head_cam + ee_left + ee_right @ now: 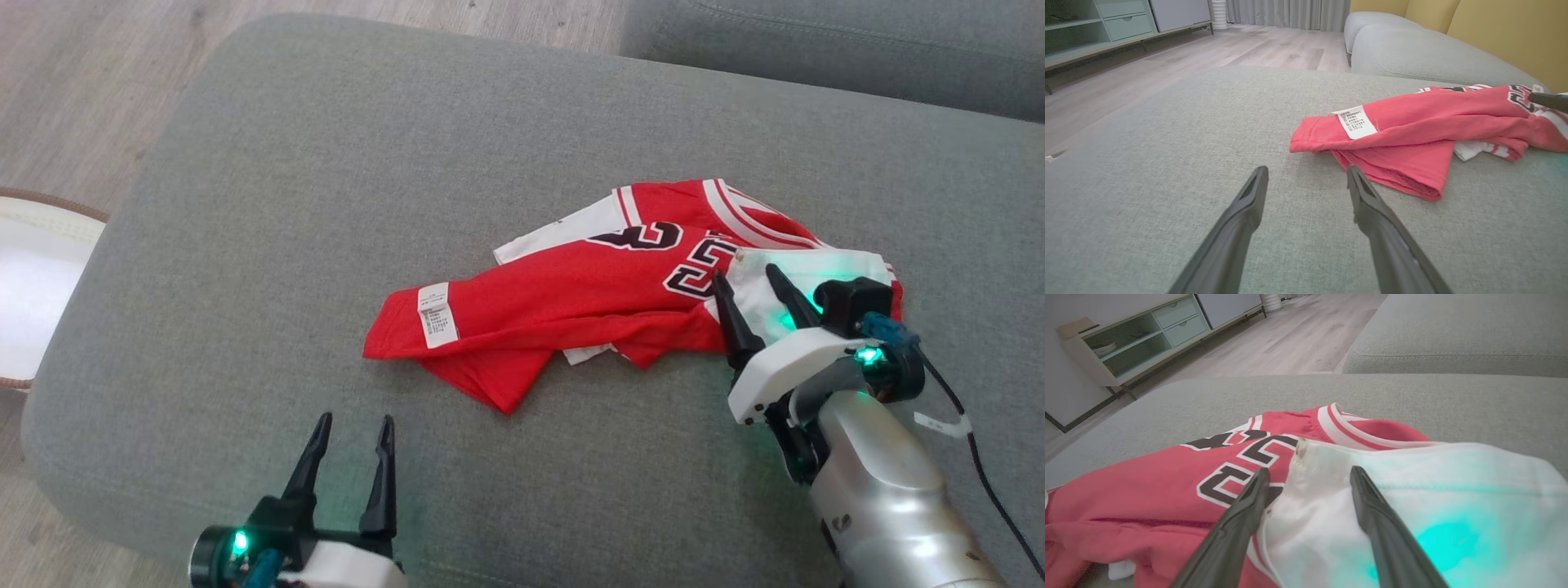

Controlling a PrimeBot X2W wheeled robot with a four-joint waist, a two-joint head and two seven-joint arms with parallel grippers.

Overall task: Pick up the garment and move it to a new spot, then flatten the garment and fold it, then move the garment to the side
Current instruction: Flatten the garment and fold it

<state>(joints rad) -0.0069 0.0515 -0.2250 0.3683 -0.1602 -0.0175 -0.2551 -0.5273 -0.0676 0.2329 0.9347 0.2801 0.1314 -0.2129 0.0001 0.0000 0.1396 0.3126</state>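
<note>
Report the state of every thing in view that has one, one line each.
jersey: crumpled, partly folded over itself, lying on the cushion
care label: turned outward, facing up
left gripper: open, empty, over bare cushion short of the jersey
right gripper: open, fingers at the jersey's white part, not closed on it
cabinet drawers: shut

Red jersey (588, 302) with black numerals and white trim; crumpled on grey cushion (326, 204).
</note>
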